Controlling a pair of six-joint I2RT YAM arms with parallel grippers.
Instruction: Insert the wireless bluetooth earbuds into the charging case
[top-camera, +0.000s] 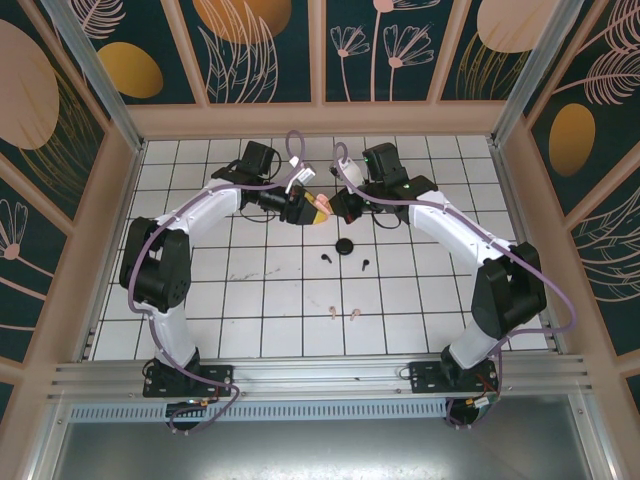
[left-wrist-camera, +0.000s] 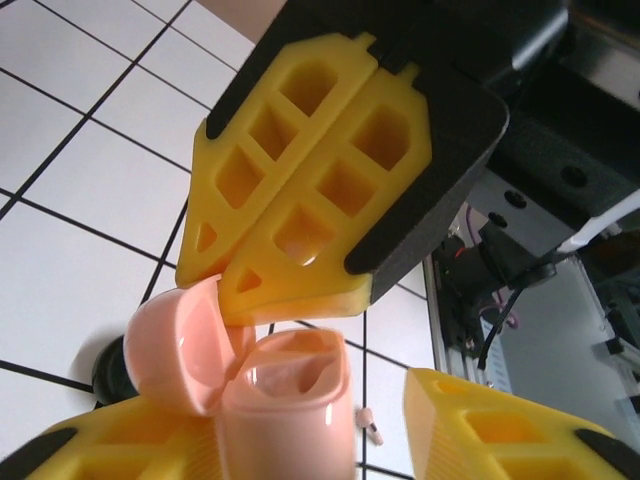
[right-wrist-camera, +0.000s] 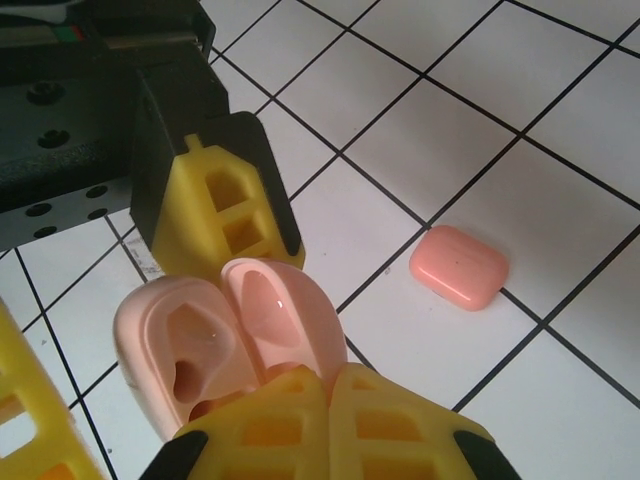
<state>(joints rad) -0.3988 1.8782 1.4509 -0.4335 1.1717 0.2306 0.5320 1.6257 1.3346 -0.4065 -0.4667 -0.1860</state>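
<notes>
Firstly, the arms: both reach toward the middle of the white tiled table (top-camera: 250, 300), and their grippers meet tip to tip above it.
Left gripper (left-wrist-camera: 290, 435): its fingers are part open around the open pink case (left-wrist-camera: 288, 395), one yellow finger on each side of the body, not yet holding it.
Case lid (left-wrist-camera: 180, 350): swung back on its hinge beside the body. The right wrist view shows two wells in the body.
Right gripper (right-wrist-camera: 328, 388): its fingers are pressed flat together and their tips touch the rim of the lid. I cannot tell whether they pinch it.
Black earbuds: the left black earbud (top-camera: 327, 258) and the right black earbud (top-camera: 364, 265) lie on the table, nearer the bases than the grippers and apart from each other.
Pink earbuds: the left pink earbud (top-camera: 334, 311) and the right pink earbud (top-camera: 354, 314) lie just beside each other. They are nearer still to the bases and well apart from the open case.
Black round case (top-camera: 346, 246): on the table between the two black earbuds, slightly farther back.
Closed pink case (right-wrist-camera: 458, 266): flat on a tile to the side of the open case, touching nothing.
</notes>
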